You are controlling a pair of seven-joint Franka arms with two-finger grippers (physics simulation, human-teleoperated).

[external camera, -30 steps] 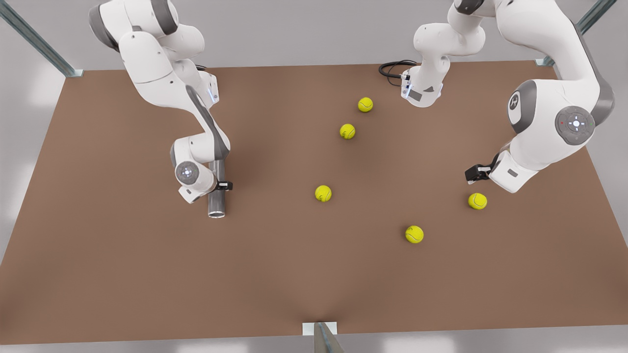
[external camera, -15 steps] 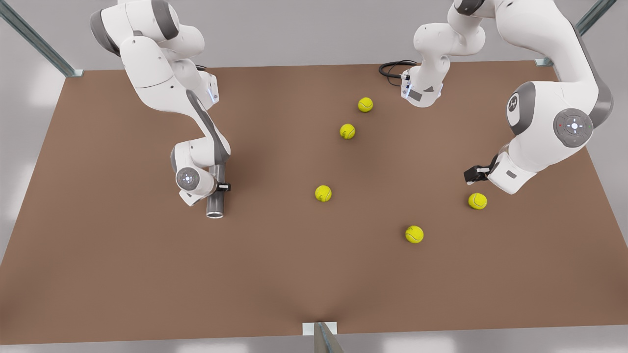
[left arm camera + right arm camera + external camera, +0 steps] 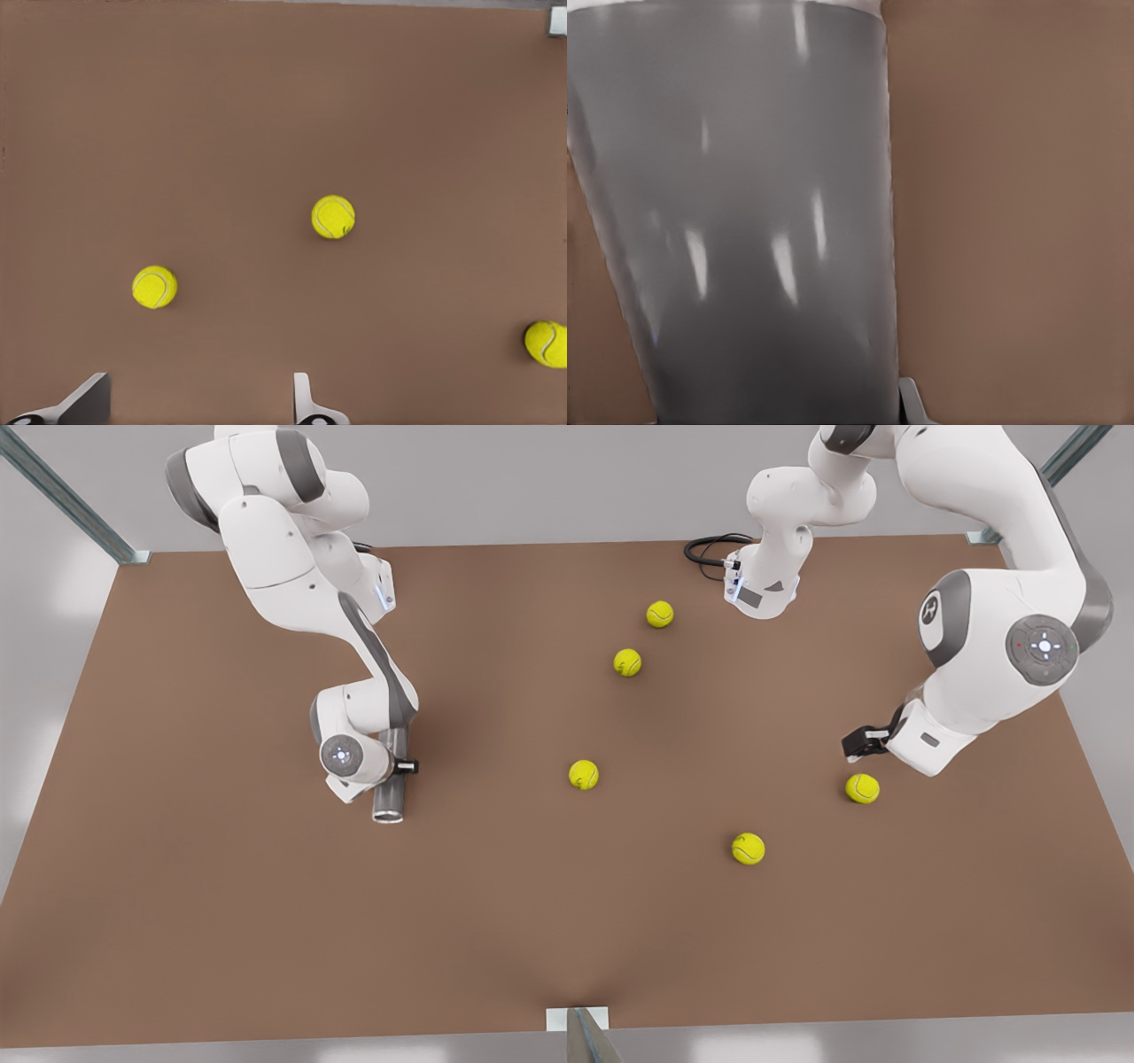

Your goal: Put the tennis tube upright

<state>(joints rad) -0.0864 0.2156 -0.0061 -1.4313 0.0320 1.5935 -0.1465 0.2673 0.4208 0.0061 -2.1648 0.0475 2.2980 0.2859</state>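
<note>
Brown tabletop (image 3: 532, 921) carries scattered tennis balls (image 3: 583, 774); your right gripper (image 3: 390, 766), on the front view's left, clamps the tennis tube (image 3: 388, 802) mid-length for tilting it upright, while your left gripper (image 3: 858, 742) waits, fingers spread and empty.

Right end effector (image 3: 396, 764) grips tilted tennis tube (image 3: 390, 793).

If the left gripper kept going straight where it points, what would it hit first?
The left gripper would probably meet the bare table first, near a yellow ball; depth is unclear.
</note>
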